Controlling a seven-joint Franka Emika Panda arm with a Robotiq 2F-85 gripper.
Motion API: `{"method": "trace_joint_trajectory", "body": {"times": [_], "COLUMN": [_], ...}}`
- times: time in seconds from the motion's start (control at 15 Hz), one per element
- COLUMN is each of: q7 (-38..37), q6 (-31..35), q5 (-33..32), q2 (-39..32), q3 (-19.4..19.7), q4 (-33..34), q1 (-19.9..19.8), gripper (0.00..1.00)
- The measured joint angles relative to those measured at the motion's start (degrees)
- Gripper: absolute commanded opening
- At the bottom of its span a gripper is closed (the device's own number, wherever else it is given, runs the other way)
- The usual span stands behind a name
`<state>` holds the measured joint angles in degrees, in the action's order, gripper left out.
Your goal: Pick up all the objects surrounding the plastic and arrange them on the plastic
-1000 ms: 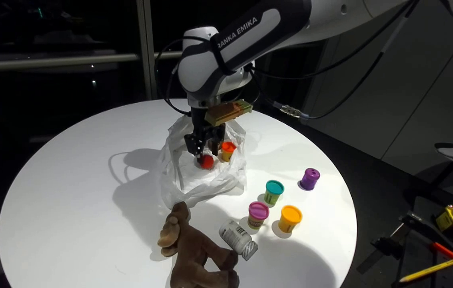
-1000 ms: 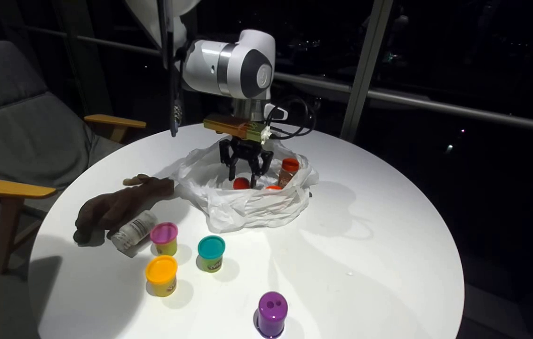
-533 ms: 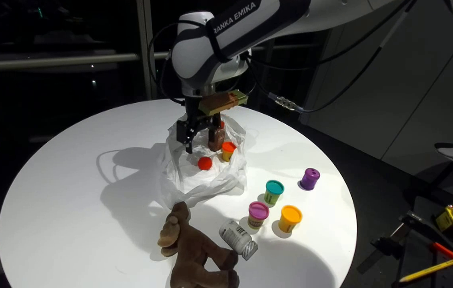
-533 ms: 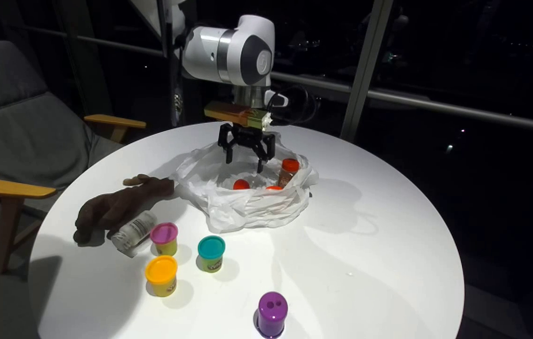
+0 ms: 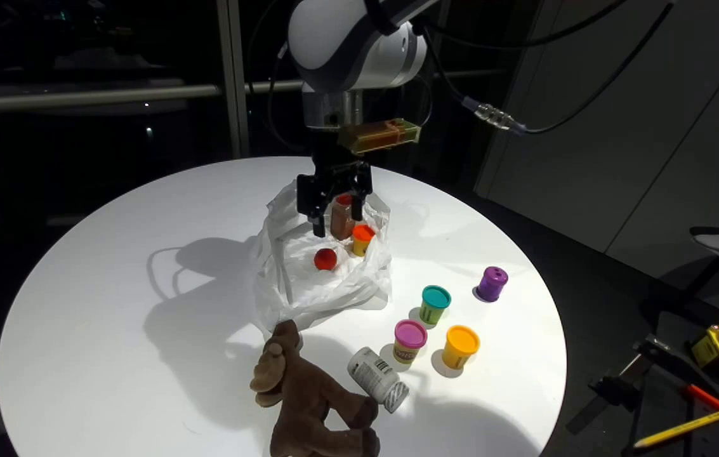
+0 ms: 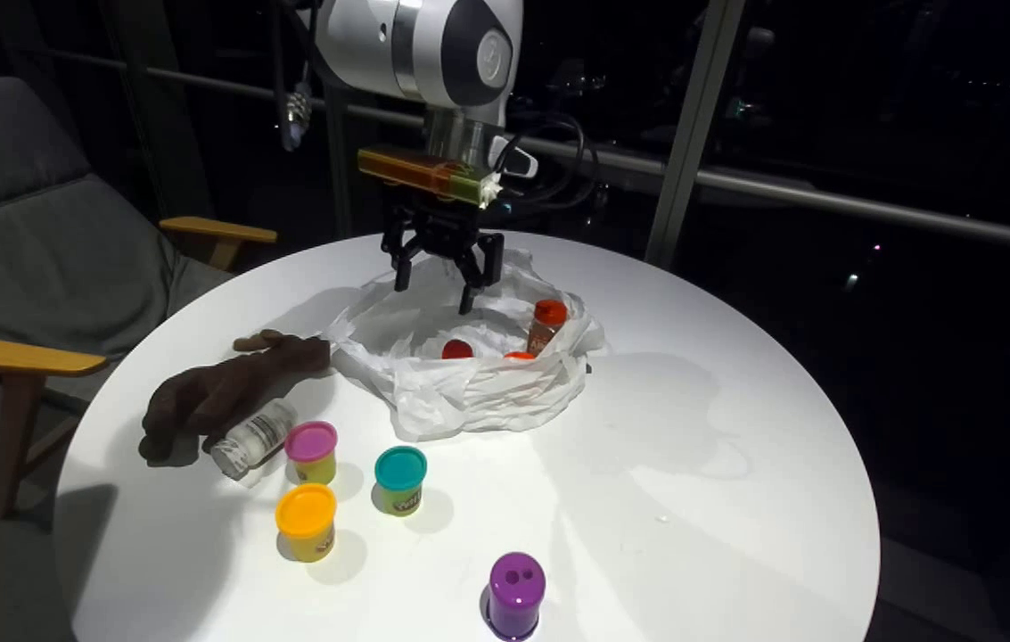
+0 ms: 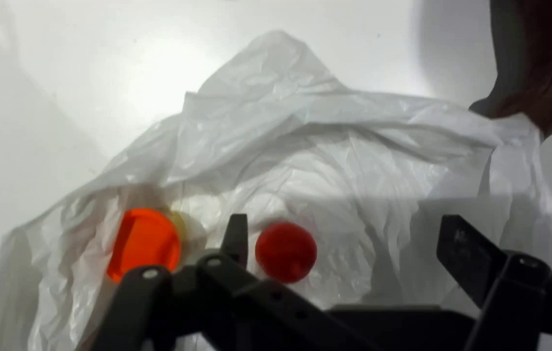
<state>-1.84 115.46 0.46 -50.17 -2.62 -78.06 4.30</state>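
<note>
- Evidently the fingers (image 7: 468, 261) are released, standing wide apart over the thin crumpled white plastic bag (image 5: 315, 301).
- It sits toward one o'clock on the round white surface (image 5: 99, 285) in an exterior view, mouth upward.
- Inside the bag lies a small round red ball (image 5: 325, 258); at its two o'clock stands a yellow plastic tub with an orange lid (image 5: 363, 241).
- At the ball's one o'clock stands a brown jar with a red lid (image 5: 342, 222); whether it touches the tub is hard to say.
- Around the bag, a brown plush animal toy (image 5: 302, 384) lies at six o'clock, one end against the bag's edge.
- A white plastic bottle (image 5: 373, 373) lies on its side at five, near the toy.
- A yellowish tub with a magenta lid (image 5: 410, 343) stands between four and five, a yellow tub with a yellow-orange lid (image 5: 461, 349) at four.
- A green tub with a teal lid (image 5: 434, 306) stands between three and four, a purple plastic cylinder (image 5: 491, 285) just past three.
</note>
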Motion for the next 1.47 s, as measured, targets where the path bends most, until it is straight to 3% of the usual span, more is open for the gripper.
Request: {"method": "trace_joint_trajectory", "body": {"times": [0.2, 0.4, 0.87, 1.2, 1.47], "q7": [2.0, 3.6, 4.5, 5.5, 6.2], "q6": [-2.6, -0.5, 18.0, 28.0, 37.4], "q5": [1.6, 0.9, -8.7, -8.9, -8.9], "q2": [5.2, 10.3, 22.1, 28.2, 29.7], "q3": [-0.8, -0.4, 2.0, 2.7, 2.7], "q4": [-8.7, -17.2, -38.7, -54.9, -61.6], "q1": [-1.4, -2.1, -2.0, -3.2, -3.7], "gripper": [1.0, 1.0, 1.0, 1.0, 1.0]}}
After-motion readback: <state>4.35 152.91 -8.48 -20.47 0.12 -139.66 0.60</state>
